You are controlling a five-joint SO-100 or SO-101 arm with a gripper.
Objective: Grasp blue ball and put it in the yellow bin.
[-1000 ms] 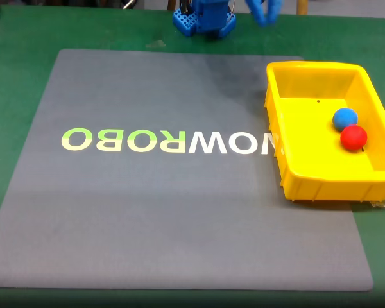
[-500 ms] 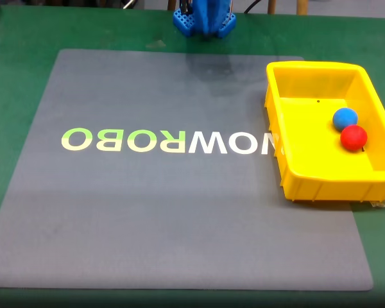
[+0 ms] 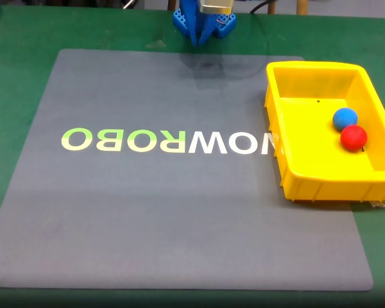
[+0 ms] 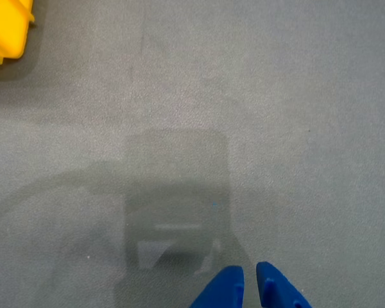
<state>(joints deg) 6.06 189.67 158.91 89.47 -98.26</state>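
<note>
Over on the right side of the fixed view, the yellow bin (image 3: 289, 138) sits partly on the grey mat (image 3: 147, 212) and partly on the green table (image 3: 13, 70), its long axis running from the near edge of the picture toward the far edge, open side up. Inside it, against the right-hand wall, the blue ball (image 3: 344, 118) lies just behind the red ball (image 3: 353, 137), the two touching or nearly so. At the top centre the blue arm is folded back over its base (image 3: 226, 24), with the gripper (image 3: 196, 40) pointing down at the mat's far edge, well apart from the bin; its blue tips look drawn together, holding nothing. From the wrist view, the camera looks straight down on bare grey mat, with a corner of the yellow bin (image 4: 6, 29) at the top left. The gripper (image 4: 249, 281) enters from the bottom edge, its two blue fingertips (image 4: 224, 285) almost touching with a thin slit between them, empty, above its own shadow.
</note>
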